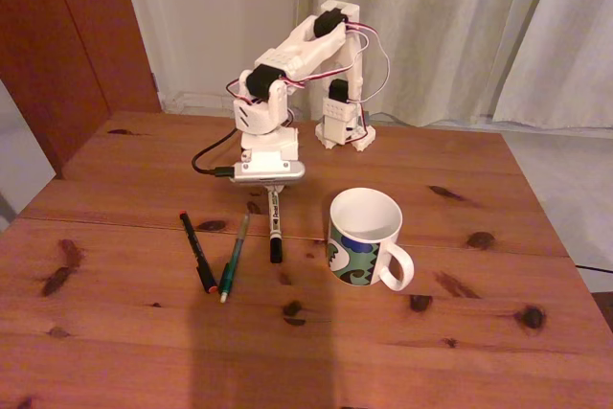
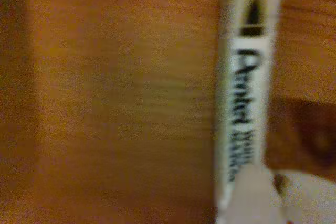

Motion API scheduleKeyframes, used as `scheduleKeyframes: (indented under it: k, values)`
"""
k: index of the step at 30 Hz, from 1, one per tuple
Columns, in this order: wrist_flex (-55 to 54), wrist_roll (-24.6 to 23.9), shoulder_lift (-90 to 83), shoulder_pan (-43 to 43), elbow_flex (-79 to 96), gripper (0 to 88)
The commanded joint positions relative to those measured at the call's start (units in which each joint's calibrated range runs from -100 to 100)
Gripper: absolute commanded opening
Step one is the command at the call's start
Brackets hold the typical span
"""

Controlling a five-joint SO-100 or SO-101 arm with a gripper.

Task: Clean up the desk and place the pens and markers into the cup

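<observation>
Your gripper (image 1: pixel 273 182) sits over the white marker's (image 1: pixel 275 222) far end, mid-desk (image 1: pixel 115 332). It is shut on nothing. The cup (image 1: pixel 362 237) stands just right of it in the fixed view.

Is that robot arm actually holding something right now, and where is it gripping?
No: the gripper sits at the white marker's far end, but it is shut on nothing.

You're looking at a home room: a knotty pine desk (image 1: pixel 144 332) pushed near a pale wall, long white curtains (image 1: pixel 460 35) hanging to the floor across the upper right of the fixed view, a dark wooden door (image 1: pixel 77 35) at upper left, warm indoor lighting.
</observation>
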Motion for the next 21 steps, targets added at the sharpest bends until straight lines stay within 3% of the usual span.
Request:
scheduleKeyframes:
  k: [1, 18, 21]
  values:
    - [-4.2, -0.8, -0.5, -1.0, -2.6, 1.5]
    - [-4.5, -0.8, 2.8, -2.5, -3.5, 1.7]
    - [-4.5, -0.6, 2.8, -2.6, -3.5, 6.0]
